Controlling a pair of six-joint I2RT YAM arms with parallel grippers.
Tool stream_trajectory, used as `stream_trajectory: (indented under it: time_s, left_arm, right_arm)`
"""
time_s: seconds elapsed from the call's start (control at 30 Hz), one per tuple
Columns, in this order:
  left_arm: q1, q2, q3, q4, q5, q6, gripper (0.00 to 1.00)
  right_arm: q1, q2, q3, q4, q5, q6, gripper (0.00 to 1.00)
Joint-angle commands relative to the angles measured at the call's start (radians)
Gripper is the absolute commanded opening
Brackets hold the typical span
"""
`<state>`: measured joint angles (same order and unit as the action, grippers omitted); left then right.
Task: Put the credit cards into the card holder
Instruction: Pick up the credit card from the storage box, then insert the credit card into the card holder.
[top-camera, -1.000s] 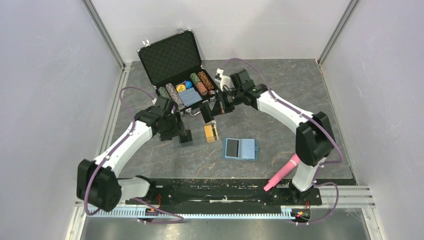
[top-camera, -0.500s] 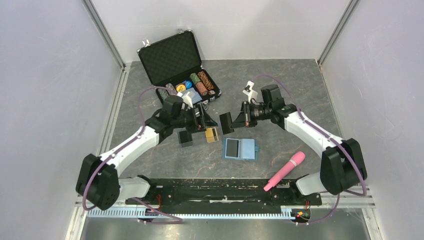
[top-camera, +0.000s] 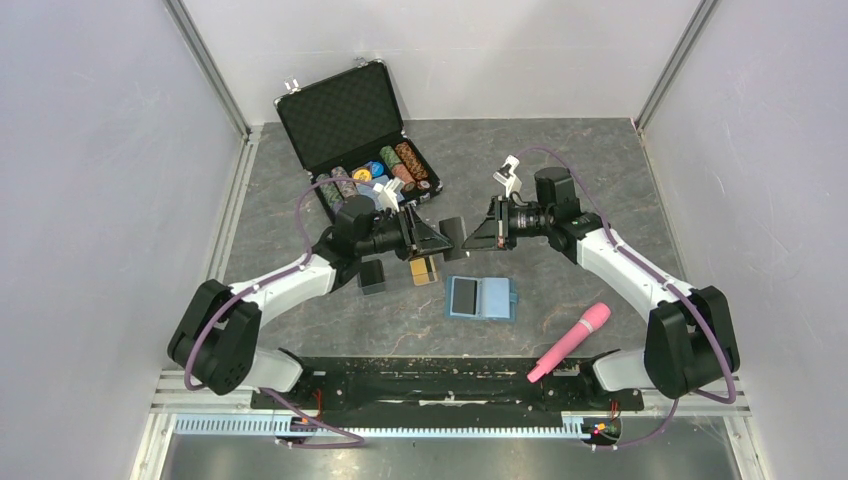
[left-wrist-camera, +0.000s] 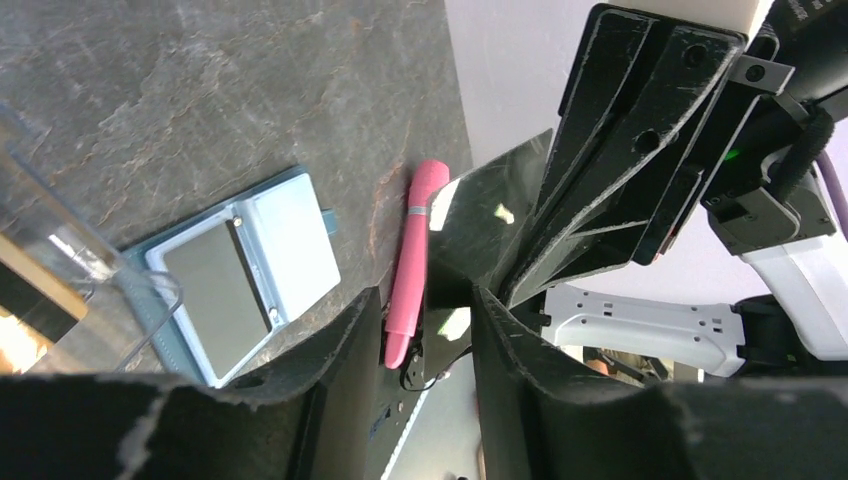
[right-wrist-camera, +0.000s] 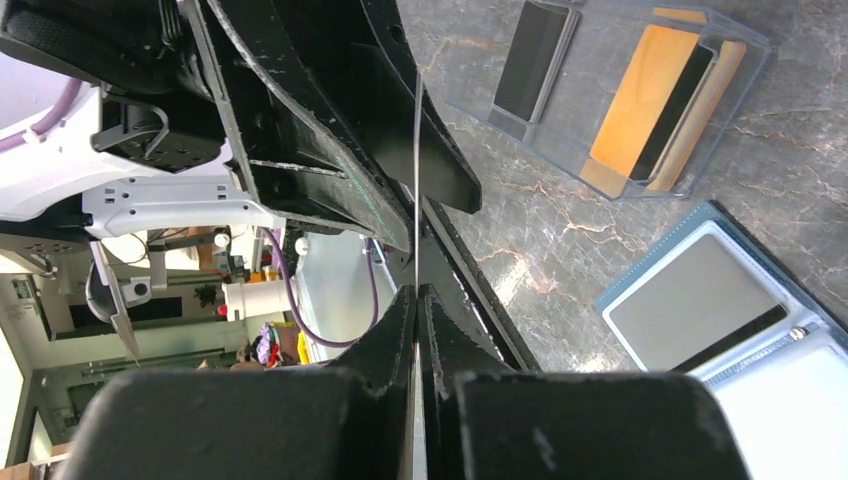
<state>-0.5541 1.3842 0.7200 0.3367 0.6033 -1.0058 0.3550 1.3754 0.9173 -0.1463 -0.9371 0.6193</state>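
Note:
My right gripper (top-camera: 470, 235) is shut on a black credit card (top-camera: 452, 232) and holds it in the air above the table. In the right wrist view the card (right-wrist-camera: 416, 150) shows edge-on as a thin line between the closed jaws (right-wrist-camera: 415, 292). My left gripper (top-camera: 432, 240) faces it, open, with its fingertips either side of the card's free end (left-wrist-camera: 480, 220); the gap shows in the left wrist view (left-wrist-camera: 428, 300). The teal card holder (top-camera: 480, 298) lies open on the table below, with a dark card in its left half (right-wrist-camera: 695, 300).
Two clear plastic boxes stand left of the holder: one with a black card (top-camera: 372, 275), one with gold cards (top-camera: 424, 268). An open black briefcase (top-camera: 340, 115) with poker chips is at the back. A pink cylinder (top-camera: 570, 342) lies near the front right.
My right gripper carried the black card from by the briefcase to the middle. My left gripper swung right to meet it, and its open jaws now stand round the card's end.

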Motion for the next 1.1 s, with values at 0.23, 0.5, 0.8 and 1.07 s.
stream_trajectory:
  time_s: [0.23,0.5,0.8,1.07]
  left_arm:
    - [0.000,0.028,-0.016,0.221,0.069,-0.094,0.15]
    - [0.000,0.024,-0.006,0.138,0.067,-0.056,0.02]
    - [-0.023,0.040,0.008,-0.061,0.004,0.041,0.02]
    - [-0.127,0.178,0.057,-0.122,-0.049,0.096,0.02]
  right_arm:
    - [-0.005,0.000,-0.028,0.057,-0.048,0.016,0.00]
    - [-0.007,0.009,-0.036,-0.007,0.019,-0.051,0.42]
    - [-0.061,-0.002,-0.078,-0.267,0.258,-0.284,0.68]
    - [-0.147,-0.016,-0.161,-0.359,0.389,-0.404,0.70]
